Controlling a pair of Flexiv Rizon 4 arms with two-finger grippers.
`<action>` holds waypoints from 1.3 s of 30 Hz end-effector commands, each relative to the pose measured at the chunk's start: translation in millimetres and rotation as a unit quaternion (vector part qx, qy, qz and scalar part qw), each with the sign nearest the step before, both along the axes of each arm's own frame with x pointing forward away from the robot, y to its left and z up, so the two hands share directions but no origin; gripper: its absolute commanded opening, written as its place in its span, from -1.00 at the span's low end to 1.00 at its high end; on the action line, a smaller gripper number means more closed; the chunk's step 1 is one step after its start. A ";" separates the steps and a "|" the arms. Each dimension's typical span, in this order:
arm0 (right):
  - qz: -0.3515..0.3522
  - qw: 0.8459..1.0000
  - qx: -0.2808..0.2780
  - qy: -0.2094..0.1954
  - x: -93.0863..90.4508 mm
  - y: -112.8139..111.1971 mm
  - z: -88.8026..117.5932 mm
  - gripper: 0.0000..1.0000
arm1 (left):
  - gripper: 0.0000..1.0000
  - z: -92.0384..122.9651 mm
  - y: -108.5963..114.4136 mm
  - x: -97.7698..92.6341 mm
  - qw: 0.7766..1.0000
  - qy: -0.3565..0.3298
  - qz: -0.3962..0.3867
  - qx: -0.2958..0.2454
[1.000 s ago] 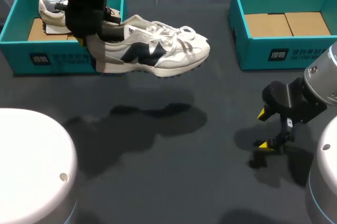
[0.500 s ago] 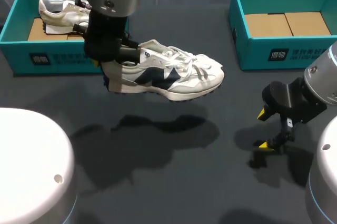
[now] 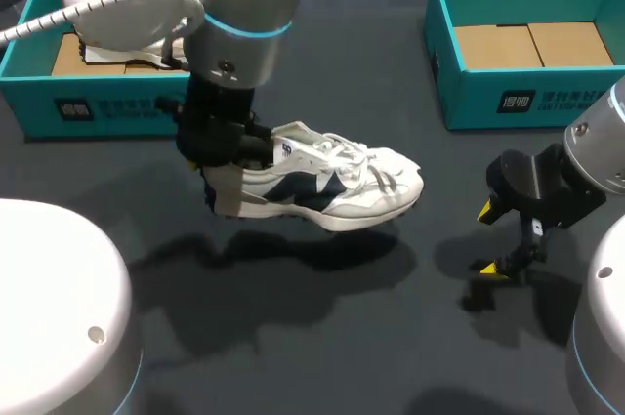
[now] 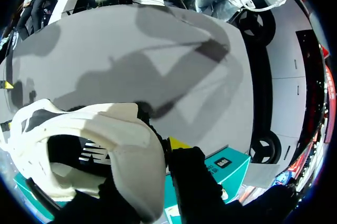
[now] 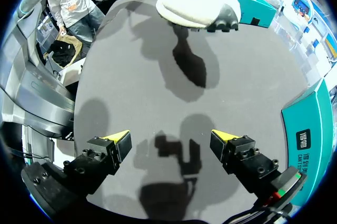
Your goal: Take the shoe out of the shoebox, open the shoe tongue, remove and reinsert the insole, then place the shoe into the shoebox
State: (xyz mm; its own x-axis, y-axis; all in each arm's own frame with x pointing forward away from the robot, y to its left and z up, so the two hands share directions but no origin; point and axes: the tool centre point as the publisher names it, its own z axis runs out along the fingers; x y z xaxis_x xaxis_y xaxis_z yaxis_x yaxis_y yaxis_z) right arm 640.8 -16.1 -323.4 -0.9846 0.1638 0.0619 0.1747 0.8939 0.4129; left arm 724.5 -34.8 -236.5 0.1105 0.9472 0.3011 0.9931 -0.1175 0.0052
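Over the counter (image 3: 342,347), left of centre: the shoe (image 3: 327,188) hangs clear of the surface, toe toward the right arm, with its shadow directly beneath.
Left claw (image 3: 221,179): closed on the shoe's heel wall. The wrist view shows one yellow tip outside the heel, and the other finger is apparently inside the collar. The whole shoe is carried from that one pinch.
Right claw (image 3: 493,239): wide open and empty, low over the counter, well apart from the shoe.
Boxes: the left shoebox (image 3: 98,107) is behind the left arm and the right shoebox (image 3: 527,93) is at the far right. The shoe is in neither.
Risk, grip: the hold is at one end only, so the long toe end acts as a lever. The soft heel wall may fold and let the shoe pivot or slip out.
Risk, set-down: if the toe meets the counter first, the shoe could roll onto its side and leave the tongue facing away.
Risk, laces (image 3: 344,153): the loose loops on top may snag a finger once the tongue is pulled open.
Risk, approach: the right claw could nudge the toe as it comes across and twist the shoe in the pinch.
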 end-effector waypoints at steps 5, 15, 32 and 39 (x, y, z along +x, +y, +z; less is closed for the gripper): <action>-0.001 1.000 -0.001 -0.001 -1.9 0.1 0.3 1.00 | -1.00 -41.9 -26.0 -18.2 1.000 -0.007 0.007 -0.008; -0.001 1.000 -0.001 -0.001 -1.9 0.1 0.3 1.00 | -1.00 -74.4 -52.3 -32.1 0.999 -0.027 0.004 -0.028; -0.001 1.000 -0.001 -0.001 -1.9 0.1 0.3 1.00 | -1.00 -135.2 -96.3 -27.1 0.999 -0.032 -0.014 -0.008; -0.001 1.000 -0.001 -0.001 -1.9 0.1 0.3 1.00 | -1.00 -141.5 -100.2 -21.4 0.999 -0.029 -0.021 -0.008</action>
State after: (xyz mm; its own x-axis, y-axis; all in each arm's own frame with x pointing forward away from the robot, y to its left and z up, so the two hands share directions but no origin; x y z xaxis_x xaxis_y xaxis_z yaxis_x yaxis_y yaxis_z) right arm 640.8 -16.1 -323.4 -0.9846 0.1637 0.0619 0.1746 0.8939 0.4128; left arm 701.3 -127.6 -373.8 0.1340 0.9512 0.2779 0.9849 -0.1590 0.0692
